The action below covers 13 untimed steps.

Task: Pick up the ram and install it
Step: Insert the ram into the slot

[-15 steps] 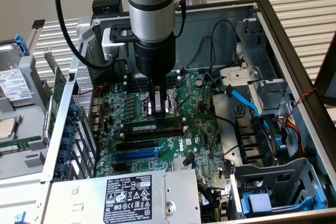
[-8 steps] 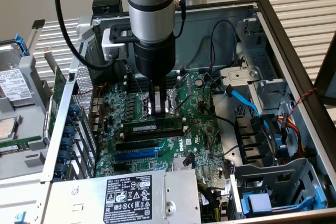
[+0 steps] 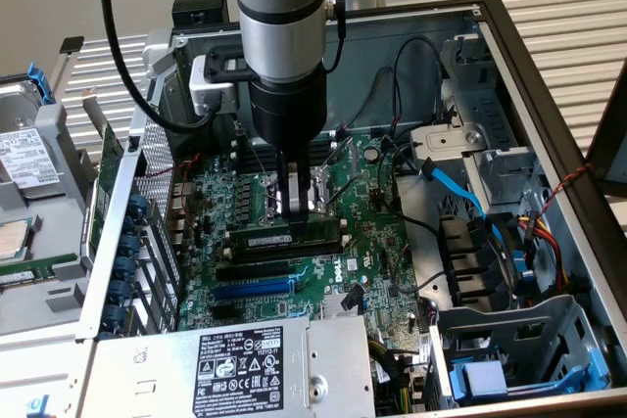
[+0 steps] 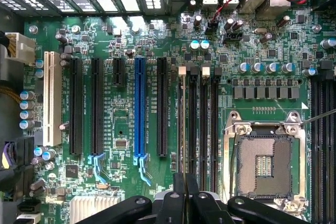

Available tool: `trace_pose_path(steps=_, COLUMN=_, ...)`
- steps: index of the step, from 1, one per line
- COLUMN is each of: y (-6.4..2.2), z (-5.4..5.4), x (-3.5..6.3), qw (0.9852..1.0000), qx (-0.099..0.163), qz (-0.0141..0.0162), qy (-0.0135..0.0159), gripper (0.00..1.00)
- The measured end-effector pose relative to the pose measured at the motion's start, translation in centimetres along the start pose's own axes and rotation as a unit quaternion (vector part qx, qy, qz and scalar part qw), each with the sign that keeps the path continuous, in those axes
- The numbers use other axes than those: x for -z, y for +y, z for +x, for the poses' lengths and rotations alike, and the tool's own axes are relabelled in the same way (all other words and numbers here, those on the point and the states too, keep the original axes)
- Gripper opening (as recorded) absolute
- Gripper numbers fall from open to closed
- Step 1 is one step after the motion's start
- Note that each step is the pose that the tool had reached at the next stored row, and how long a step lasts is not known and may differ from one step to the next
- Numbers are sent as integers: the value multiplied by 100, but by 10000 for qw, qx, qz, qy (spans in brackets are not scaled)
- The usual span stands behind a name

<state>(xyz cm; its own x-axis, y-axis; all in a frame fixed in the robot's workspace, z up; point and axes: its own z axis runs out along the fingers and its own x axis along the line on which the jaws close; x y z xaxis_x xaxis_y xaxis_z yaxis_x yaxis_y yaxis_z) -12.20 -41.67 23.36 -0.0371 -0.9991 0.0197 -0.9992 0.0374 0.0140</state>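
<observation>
The ram (image 3: pixel 263 240), a dark-green stick with a white label, stands on edge in the black memory slot farthest from the CPU socket (image 4: pixel 264 163) in its bank. My gripper (image 3: pixel 296 210) comes straight down on its upper edge near the middle, with the fingers closed on it. In the wrist view the ram (image 4: pixel 182 119) appears edge-on as a thin line running along that slot and in between the fingertips of the gripper (image 4: pixel 185 183). Black memory slots (image 4: pixel 203 124) with nothing in them lie right beside it.
A long blue slot (image 4: pixel 139 108) and several black expansion slots (image 4: pixel 76 108) lie beyond the memory slots. The grey power supply (image 3: pixel 225 364) borders the board at the front. Cables (image 3: pixel 460 193) and a drive cage (image 3: pixel 509 340) crowd the exterior view's right.
</observation>
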Motion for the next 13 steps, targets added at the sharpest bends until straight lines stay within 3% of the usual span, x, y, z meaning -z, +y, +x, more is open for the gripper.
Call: trace_pose_path(steps=13, y=14, z=0, x=-27, qw=10000, qx=-1, qz=10, qy=0, gripper=13)
